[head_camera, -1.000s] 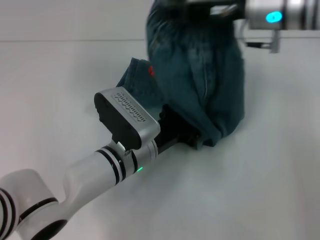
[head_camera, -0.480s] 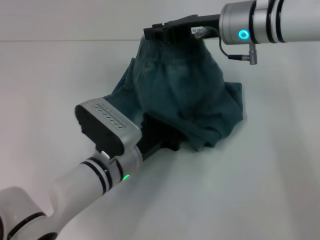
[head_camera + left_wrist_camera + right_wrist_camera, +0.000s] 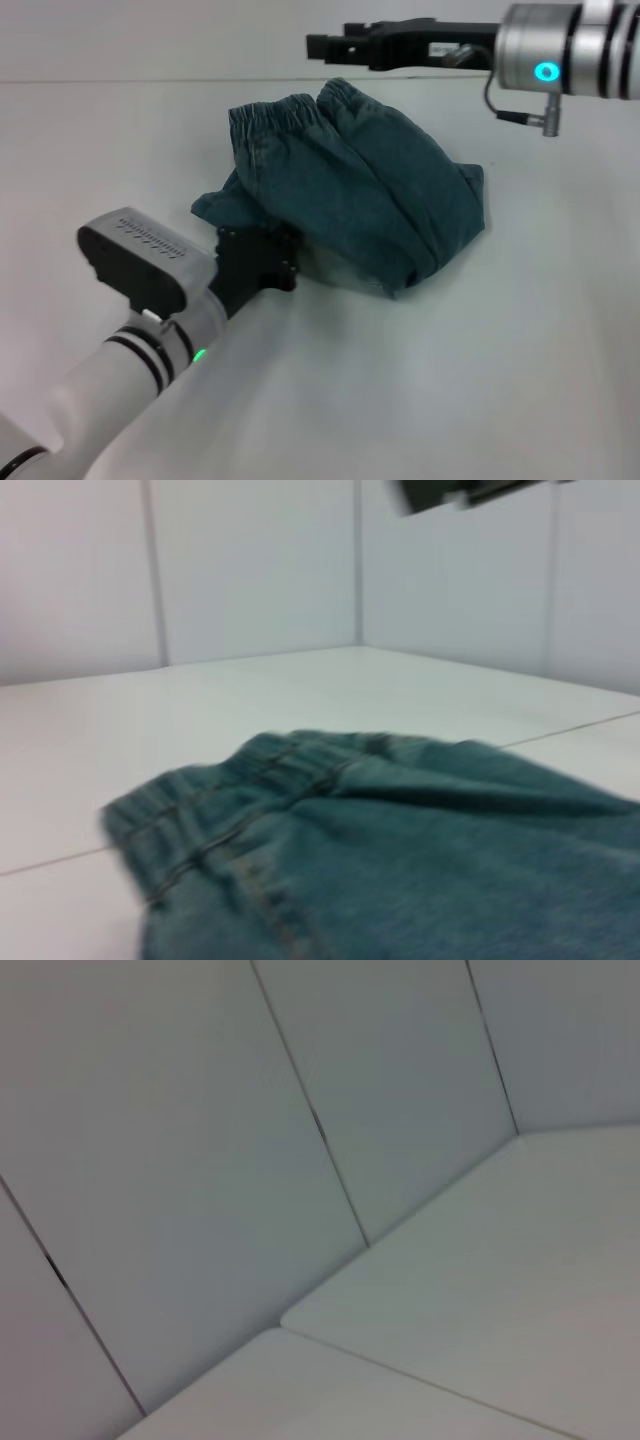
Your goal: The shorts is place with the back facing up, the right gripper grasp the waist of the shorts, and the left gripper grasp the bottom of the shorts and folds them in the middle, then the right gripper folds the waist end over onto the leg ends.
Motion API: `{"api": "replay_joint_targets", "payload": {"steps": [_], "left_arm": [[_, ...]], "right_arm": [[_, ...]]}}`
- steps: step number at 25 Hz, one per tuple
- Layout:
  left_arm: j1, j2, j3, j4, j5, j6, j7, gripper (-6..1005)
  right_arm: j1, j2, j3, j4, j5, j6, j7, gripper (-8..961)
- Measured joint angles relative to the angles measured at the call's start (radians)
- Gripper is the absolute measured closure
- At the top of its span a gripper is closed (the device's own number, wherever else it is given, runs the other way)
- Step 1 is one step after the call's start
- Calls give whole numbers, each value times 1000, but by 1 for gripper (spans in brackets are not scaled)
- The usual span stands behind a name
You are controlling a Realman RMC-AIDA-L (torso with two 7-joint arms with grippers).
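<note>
The blue denim shorts point(image 3: 370, 200) lie folded on the white table, with the elastic waist point(image 3: 285, 115) on top at the far left of the pile. My left gripper point(image 3: 280, 255) sits low at the pile's near-left edge, barely open and holding no cloth. In the left wrist view the shorts point(image 3: 400, 860) fill the foreground, waistband away from the camera. My right gripper point(image 3: 325, 45) hovers above and behind the shorts, open and empty. The right wrist view shows only wall and table.
The white table point(image 3: 500, 380) spreads on all sides of the shorts. A white panelled wall point(image 3: 200, 1110) stands behind it. The right arm's gripper point(image 3: 470, 492) shows at the top of the left wrist view.
The right gripper brought the waist over the pile and let it go. The left gripper slid back toward the near left while the shorts settled flat.
</note>
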Motion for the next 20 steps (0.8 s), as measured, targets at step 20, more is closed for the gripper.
{"api": "replay_joint_targets", "payload": {"steps": [20], "left_arm": [[203, 1, 349, 635, 206, 580, -740, 825]], "right_arm": [[-452, 7, -7, 22, 291, -279, -757, 183]]}}
